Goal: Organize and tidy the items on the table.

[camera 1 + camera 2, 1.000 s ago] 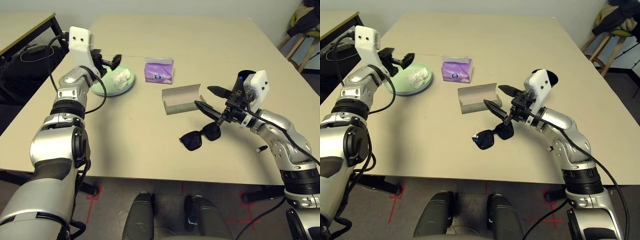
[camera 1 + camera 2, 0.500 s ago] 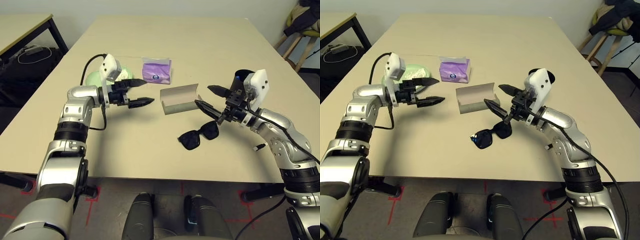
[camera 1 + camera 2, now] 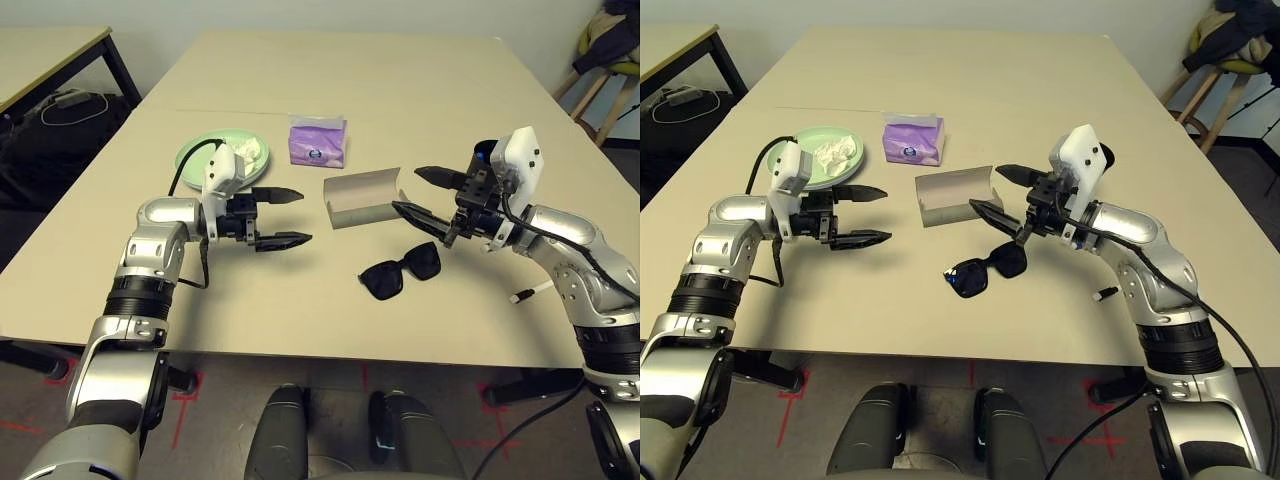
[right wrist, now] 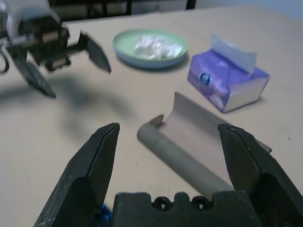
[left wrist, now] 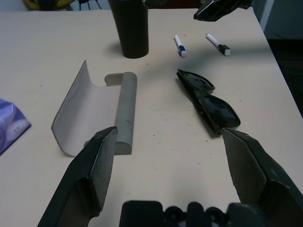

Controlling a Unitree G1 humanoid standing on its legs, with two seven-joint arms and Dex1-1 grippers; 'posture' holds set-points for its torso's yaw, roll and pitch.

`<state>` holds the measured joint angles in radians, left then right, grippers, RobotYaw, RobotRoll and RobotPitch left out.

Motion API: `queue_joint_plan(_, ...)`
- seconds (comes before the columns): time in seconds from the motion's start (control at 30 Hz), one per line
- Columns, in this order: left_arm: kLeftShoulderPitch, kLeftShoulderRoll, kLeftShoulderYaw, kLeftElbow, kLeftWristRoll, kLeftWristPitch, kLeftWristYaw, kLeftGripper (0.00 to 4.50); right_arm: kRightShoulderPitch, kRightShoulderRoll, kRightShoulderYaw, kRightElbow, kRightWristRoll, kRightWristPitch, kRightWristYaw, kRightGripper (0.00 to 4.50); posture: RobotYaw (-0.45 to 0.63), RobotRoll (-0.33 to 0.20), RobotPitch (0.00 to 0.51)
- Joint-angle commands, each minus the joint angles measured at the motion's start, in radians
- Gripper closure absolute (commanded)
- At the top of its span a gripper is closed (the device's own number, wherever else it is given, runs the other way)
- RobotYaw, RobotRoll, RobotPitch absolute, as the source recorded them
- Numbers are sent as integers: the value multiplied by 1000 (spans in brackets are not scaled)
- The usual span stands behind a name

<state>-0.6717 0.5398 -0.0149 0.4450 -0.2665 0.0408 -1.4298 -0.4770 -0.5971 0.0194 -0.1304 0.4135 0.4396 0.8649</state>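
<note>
The black plastic sunglasses [image 3: 400, 272] lie on the beige table [image 3: 420, 80] just below the wide-open, empty right gripper [image 3: 425, 195], nearer it than the equally wide, empty left gripper [image 3: 285, 217].

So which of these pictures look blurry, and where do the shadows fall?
Right wrist view: the left gripper is smeared and soft, with a dark shadow on the table under it. Left wrist view: sharp; the black cup casts a soft shadow. Left eye view: even light, faint shadow beside the sunglasses.
</note>
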Motion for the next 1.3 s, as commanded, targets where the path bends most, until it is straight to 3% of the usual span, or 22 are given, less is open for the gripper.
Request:
queue_joint_plan(0.03, 34, -2, -37, -20, 9, -72, -27, 36, -10, -62, 56, -43, -51, 6, 54, 0, 169, 0, 149)
queue_joint_plan(0.27, 43, 9, -79, -40, -16, -32, -91, 36, -43, -181, 182, -96, -145, 58, 147, 0, 159, 0, 159)
queue_joint_plan(0.5, 51, -3, -94, -72, -51, -16, -146, 36, -160, -259, 300, -117, -235, 101, 266, 0, 160, 0, 163)
queue_joint_plan(0.6, 56, -8, -98, -78, -52, -28, -150, 36, -235, -275, 384, -103, -324, 102, 316, 0, 164, 0, 163)
queue_joint_plan(0.83, 64, -10, -103, -91, -45, -34, -134, 36, -344, -277, 533, -53, -515, -37, 421, 0, 184, 0, 162)
queue_joint_plan(1.3, 121, 11, -105, -168, -39, -21, -86, 36, -361, -186, 564, 118, -685, -315, 470, 0, 229, 0, 170)
